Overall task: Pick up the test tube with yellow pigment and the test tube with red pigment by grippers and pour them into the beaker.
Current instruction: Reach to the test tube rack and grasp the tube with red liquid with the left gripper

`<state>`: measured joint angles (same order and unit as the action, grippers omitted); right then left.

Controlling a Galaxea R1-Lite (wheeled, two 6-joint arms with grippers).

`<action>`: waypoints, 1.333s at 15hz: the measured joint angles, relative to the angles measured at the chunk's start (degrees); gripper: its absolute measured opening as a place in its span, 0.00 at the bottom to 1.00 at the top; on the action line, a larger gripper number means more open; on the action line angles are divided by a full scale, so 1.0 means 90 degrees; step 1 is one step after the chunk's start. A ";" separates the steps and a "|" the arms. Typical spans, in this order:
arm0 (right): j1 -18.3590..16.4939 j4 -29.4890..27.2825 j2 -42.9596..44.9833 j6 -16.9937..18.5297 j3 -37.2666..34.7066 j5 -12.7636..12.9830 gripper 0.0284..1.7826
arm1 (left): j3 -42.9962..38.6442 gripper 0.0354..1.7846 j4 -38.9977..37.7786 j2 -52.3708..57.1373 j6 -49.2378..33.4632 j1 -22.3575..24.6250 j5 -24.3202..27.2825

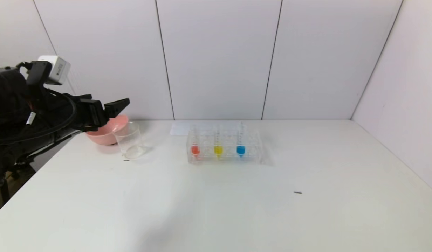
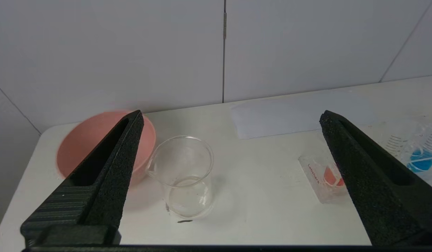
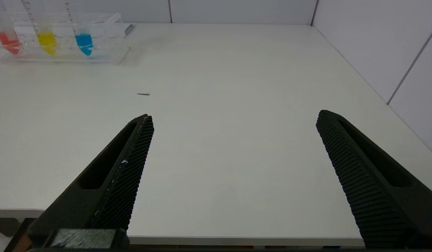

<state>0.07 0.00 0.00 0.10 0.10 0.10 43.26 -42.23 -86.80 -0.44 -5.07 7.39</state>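
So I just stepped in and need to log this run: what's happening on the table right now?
Nothing is held yet. The left gripper hangs open above the pink bowl and the empty beaker. The red tube, yellow tube and blue tube stand in the clear rack. The right gripper waits open over the table's near edge.
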 joint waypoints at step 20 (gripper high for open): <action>0.0003 0.0000 0.0000 0.0000 0.0000 0.0000 0.95 | 0.0423 0.99 -0.2075 -0.2624 -0.0251 -0.2179 -0.1715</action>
<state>0.10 0.00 0.00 0.10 0.10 0.10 47.07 -60.90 -110.41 -2.69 -24.69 -8.05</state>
